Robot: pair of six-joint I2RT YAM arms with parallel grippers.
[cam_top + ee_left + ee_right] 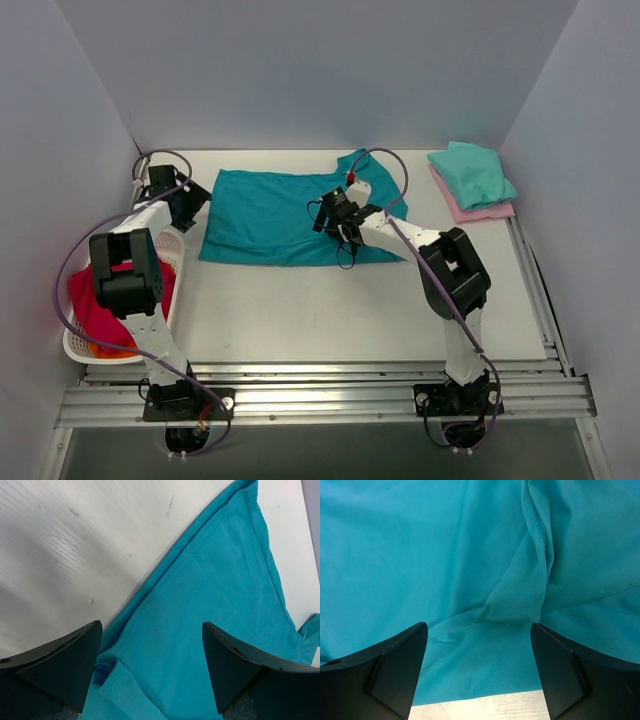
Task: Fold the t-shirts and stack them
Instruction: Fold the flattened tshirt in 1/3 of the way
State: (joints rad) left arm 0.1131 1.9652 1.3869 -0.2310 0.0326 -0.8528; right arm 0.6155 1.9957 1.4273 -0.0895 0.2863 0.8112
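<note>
A deep teal-blue t-shirt (265, 215) lies spread on the white table at the back centre. My left gripper (190, 205) is open over the shirt's left edge; its wrist view shows the cloth (210, 610) and a small fold between the fingers. My right gripper (335, 222) is open over the shirt's right part; its wrist view shows the cloth (420, 555) with a folded flap (525, 595) and the near hem. A folded mint-green t-shirt (472, 172) rests on a folded pale pink t-shirt (480, 210) at the back right.
A white lattice basket (70, 345) stands at the left edge, holding red and orange cloth (95, 310). Grey walls close the table on three sides. Metal rails (320, 390) run along the near edge.
</note>
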